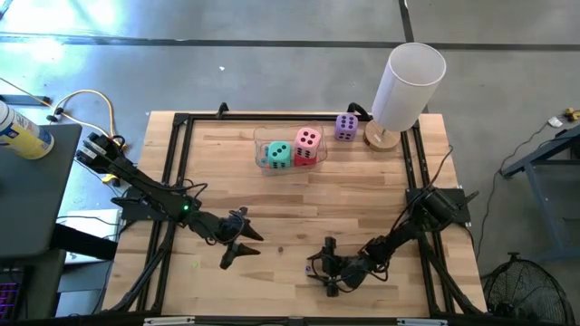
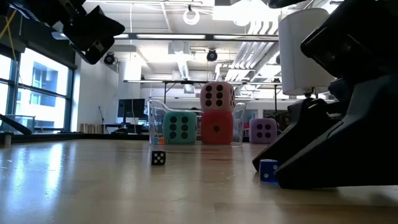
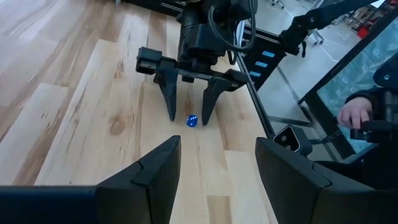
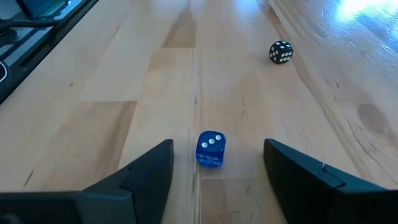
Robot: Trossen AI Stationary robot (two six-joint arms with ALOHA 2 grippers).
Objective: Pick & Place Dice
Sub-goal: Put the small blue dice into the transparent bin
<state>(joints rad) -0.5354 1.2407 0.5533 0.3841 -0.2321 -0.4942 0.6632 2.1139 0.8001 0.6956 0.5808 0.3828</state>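
Wooden table (image 1: 272, 195) with a black frame, workshop room behind. Small blue die (image 4: 211, 149) lies on the boards between the right gripper's (image 3: 188, 117) spread fingers, untouched; a small black die (image 4: 280, 52) sits apart from it toward the table's middle. At the far edge, a clear box (image 1: 265, 145) holds the teal die (image 1: 278, 156) and the red die (image 2: 216, 129) with the pink die (image 1: 307, 139) stacked on top; the purple die (image 1: 345, 127) is beside the white cylinder (image 1: 408, 83). Left gripper (image 1: 241, 243) hovers nearby, fingers apart, empty.
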